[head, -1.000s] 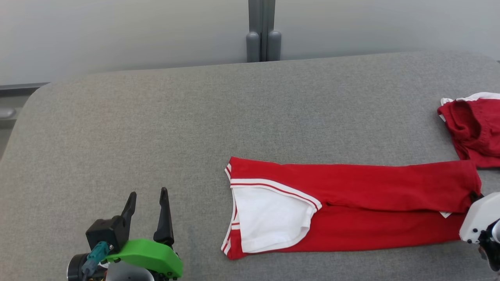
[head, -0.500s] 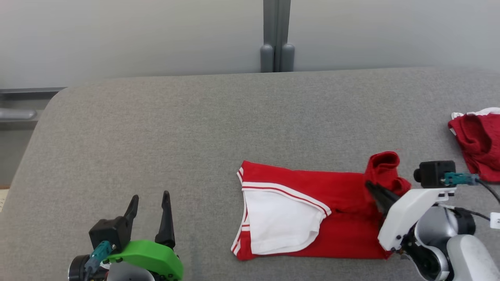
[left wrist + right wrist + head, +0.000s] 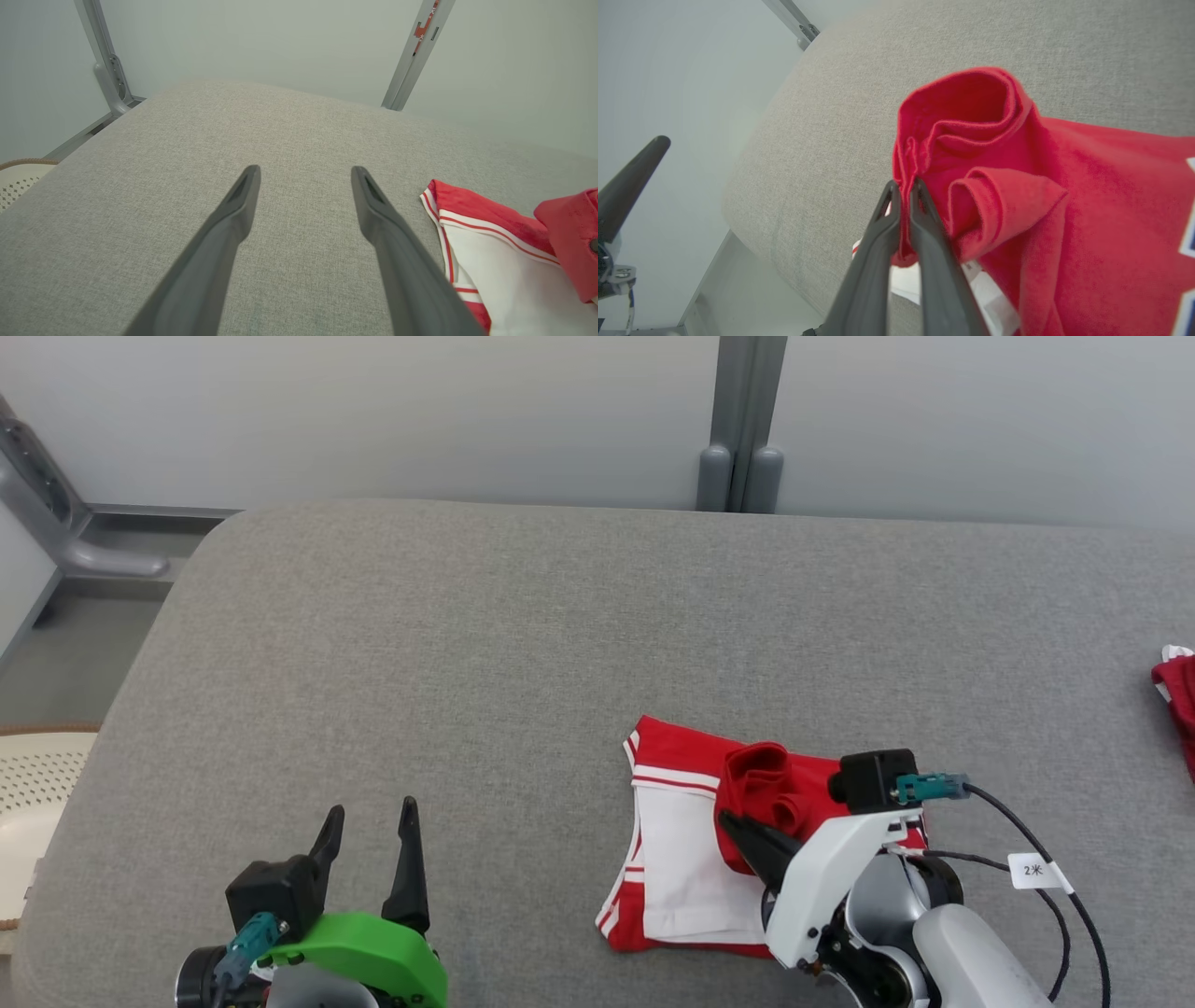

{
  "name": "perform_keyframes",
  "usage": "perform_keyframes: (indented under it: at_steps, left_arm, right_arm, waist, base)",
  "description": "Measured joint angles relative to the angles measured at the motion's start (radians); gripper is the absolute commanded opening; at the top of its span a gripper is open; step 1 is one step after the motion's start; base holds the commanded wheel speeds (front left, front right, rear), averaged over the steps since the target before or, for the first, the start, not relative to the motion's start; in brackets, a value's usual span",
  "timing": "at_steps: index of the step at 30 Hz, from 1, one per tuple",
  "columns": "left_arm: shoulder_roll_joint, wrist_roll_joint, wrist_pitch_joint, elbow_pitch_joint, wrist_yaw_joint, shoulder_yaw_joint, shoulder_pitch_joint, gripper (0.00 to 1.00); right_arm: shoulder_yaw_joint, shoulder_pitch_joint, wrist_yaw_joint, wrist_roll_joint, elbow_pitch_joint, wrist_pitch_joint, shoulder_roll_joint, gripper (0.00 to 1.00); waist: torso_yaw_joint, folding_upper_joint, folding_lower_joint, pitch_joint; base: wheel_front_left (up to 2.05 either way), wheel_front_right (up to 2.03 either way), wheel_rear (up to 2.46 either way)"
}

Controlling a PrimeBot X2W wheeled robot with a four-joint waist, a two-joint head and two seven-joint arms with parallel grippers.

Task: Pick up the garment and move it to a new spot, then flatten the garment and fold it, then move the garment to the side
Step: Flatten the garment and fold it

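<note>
The garment (image 3: 691,859) is red with white panels and stripes and lies on the grey padded table (image 3: 485,644), right of centre near the front. My right gripper (image 3: 733,823) is shut on the garment's red hem edge (image 3: 908,186), which it holds lifted and carried back over the rest of the cloth, forming a rolled fold (image 3: 761,784). At the lower left my left gripper (image 3: 370,817) stands open above bare table, well left of the garment (image 3: 490,252). Its two fingers (image 3: 238,205) hold nothing.
A second red garment (image 3: 1178,695) pokes in at the table's right edge. A grey post (image 3: 742,429) stands behind the table. A pale perforated basket (image 3: 37,793) sits off the table's left edge. A cable with a tag (image 3: 1032,870) trails from my right wrist.
My right gripper has dragged the garment's right end leftward over itself, so the long red strip is now folded short. The camera has turned too. The left gripper stays open in place.
</note>
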Motion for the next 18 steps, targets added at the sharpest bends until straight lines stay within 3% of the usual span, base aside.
perform_keyframes:
  at_steps: [8, 9, 11, 12, 18]
  left_arm:
    - [-0.008, 0.0, -0.001, 0.013, -0.008, -0.012, -0.012, 1.0]
    - [-0.009, 0.0, -0.001, 0.016, -0.008, -0.014, -0.012, 1.0]
    - [-0.009, 0.0, -0.001, 0.019, -0.009, -0.015, -0.012, 1.0]
    - [-0.009, 0.0, -0.001, 0.021, -0.009, -0.016, -0.012, 1.0]
    - [-0.015, -0.002, -0.001, 0.029, -0.016, -0.027, -0.012, 1.0]
  right_arm:
    - [0.084, -0.103, 0.0, 0.076, 0.222, -0.123, 0.001, 0.0]
    - [0.095, -0.116, 0.0, 0.083, 0.248, -0.14, 0.001, 0.05]
    - [0.119, -0.136, 0.0, 0.105, 0.279, -0.169, 0.0, 0.72]
    - [0.136, -0.147, 0.0, 0.113, 0.291, -0.186, 0.0, 1.0]
    - [0.219, -0.195, 0.0, 0.156, 0.312, -0.251, 0.001, 1.0]
  waist:
    - [0.035, 0.0, 0.0, 0.001]
    - [0.038, 0.0, 0.0, 0.001]
    - [0.041, 0.0, 0.0, 0.0]
    - [0.041, 0.0, 0.0, -0.001]
    - [0.033, 0.0, 0.0, -0.008]
  base:
    - [0.0, 0.0, 0.0]
    - [0.0, 0.0, 0.0]
    - [0.0, 0.0, 0.0]
    - [0.0, 0.0, 0.0]
    - [0.0, 0.0, 0.0]
